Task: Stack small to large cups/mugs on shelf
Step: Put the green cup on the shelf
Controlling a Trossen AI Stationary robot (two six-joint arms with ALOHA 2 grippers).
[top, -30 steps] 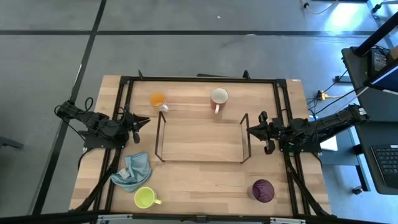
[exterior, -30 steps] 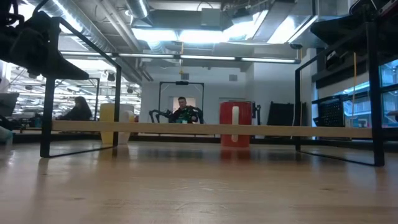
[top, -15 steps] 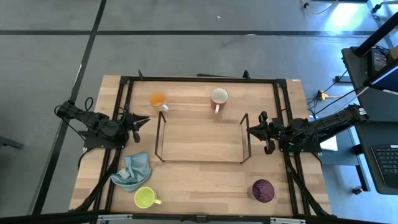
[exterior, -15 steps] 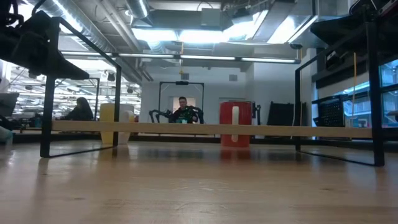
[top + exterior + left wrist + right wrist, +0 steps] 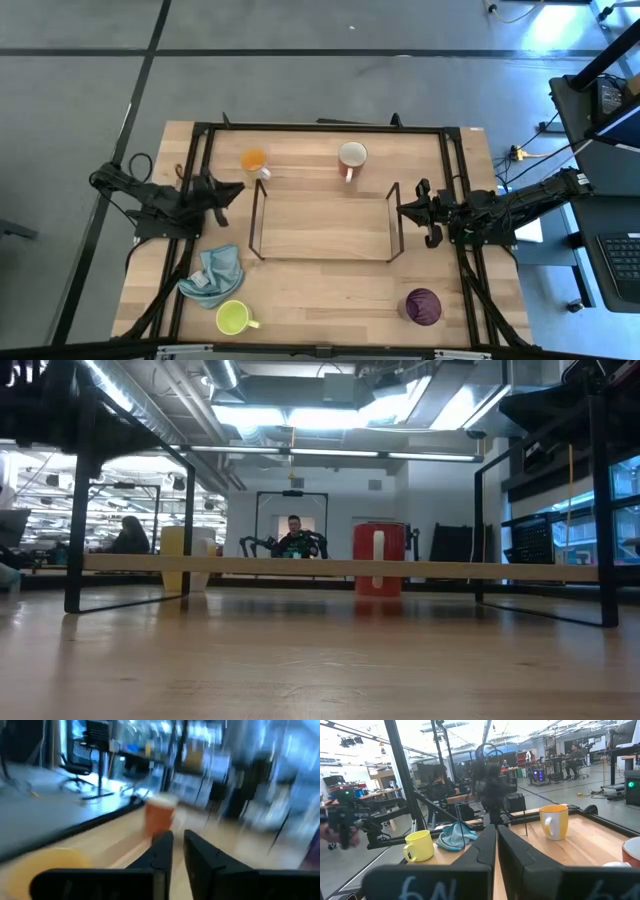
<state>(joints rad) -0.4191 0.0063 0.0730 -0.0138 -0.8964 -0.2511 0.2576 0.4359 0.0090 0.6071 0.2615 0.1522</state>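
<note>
Four cups in all on the table (image 5: 330, 300): one orange mug (image 5: 254, 160), one red mug (image 5: 352, 155), one yellow-green mug (image 5: 232, 318), one dark purple cup (image 5: 422, 305). One wire shelf (image 5: 323, 258) at the middle, holding none of them. One light blue cloth (image 5: 214, 275). Two dark arms, one per side, each with one gripper: left gripper (image 5: 232, 189), right gripper (image 5: 402, 208). Two people seen far back in the room from table height, one at centre (image 5: 293, 536), one at the left (image 5: 127, 535).
</note>
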